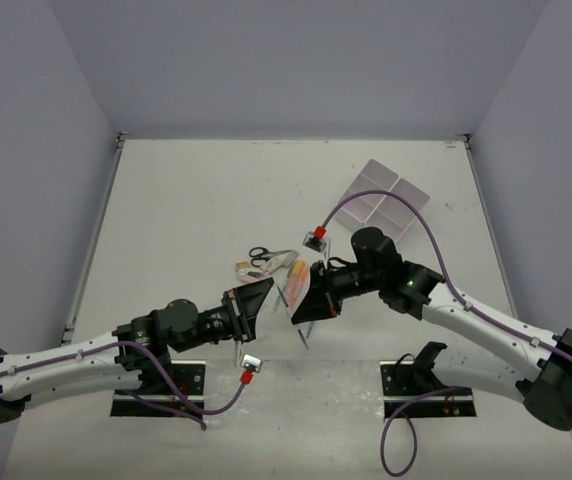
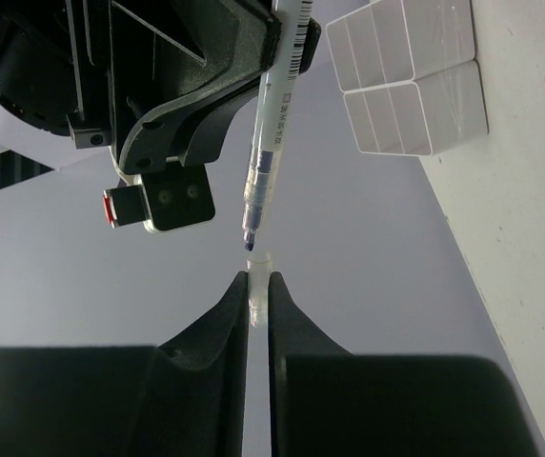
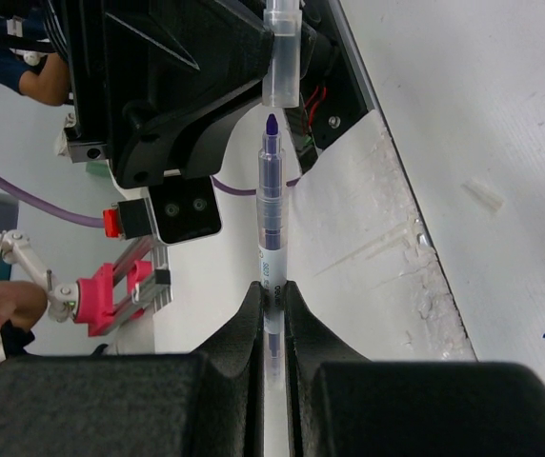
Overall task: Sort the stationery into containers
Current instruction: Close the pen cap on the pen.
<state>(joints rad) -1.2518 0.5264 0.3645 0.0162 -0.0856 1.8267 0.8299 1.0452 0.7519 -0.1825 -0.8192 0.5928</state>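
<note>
Over the bench (image 1: pixel 186 210), mid-front: we note both pincers nose to nose in the air, a pen between them.
Pen (image 3: pixel 271 190): thin clear barrel, dark tip bare and pointing at the left arm; the tip is just short of the cap mouth, not inside.
Cap (image 2: pixel 258 276): small clear tube, pinched end-on; it lines up roughly with the tip.
Right pincer (image 3: pixel 272 305): clamped on the pen barrel, about mid-length; fingers nearly together.
Left pincer (image 2: pixel 259 295): clamped on the cap, only a sliver of gap between the fingers.
Handling, our judgement: the pen is light, stiff and smooth, so it may pivot or slip in a narrow pinch. Mid-barrel is the sound hold. The cap is tiny and slick and could pop free if pushed off-axis.
Capping or uncapping: we cannot tell.
Box (image 1: pixel 386 195): white, four cells, far right on the bench, well apart from the pen.
Other stationery: a small pile (image 1: pixel 266 262) with scissors (image 1: pixel 258 254) lies on the bench just beyond the pincers, not yet in the box.
</note>
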